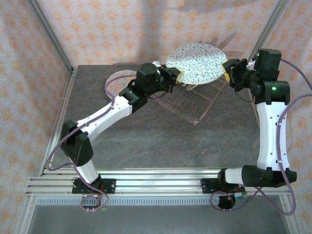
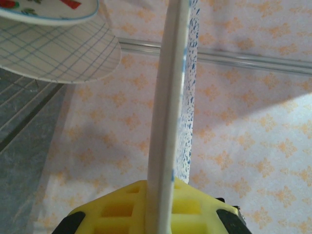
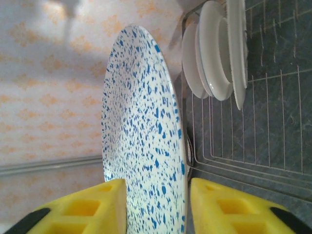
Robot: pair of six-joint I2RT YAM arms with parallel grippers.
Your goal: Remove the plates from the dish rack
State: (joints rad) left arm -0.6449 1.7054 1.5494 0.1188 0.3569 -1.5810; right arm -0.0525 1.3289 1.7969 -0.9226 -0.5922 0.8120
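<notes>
A large blue-speckled plate (image 1: 197,61) hangs above the wire dish rack (image 1: 195,105) at the back of the table. My left gripper (image 1: 176,77) is shut on its left rim; in the left wrist view the plate's edge (image 2: 168,97) runs up between the yellow pads (image 2: 117,209). My right gripper (image 1: 226,68) is at the opposite rim, jaws open around the plate (image 3: 141,122), with a gap on the rack side. At least four pale plates (image 3: 214,53) stand in the rack (image 3: 229,146). A plaid-lined plate (image 2: 58,53) and one with red shapes (image 2: 48,9) show at the upper left.
A multicolour plate (image 1: 119,80) lies flat on the grey table at the back left, just behind my left forearm. Patterned curtain walls close the back and sides. The near half of the table (image 1: 161,141) is bare.
</notes>
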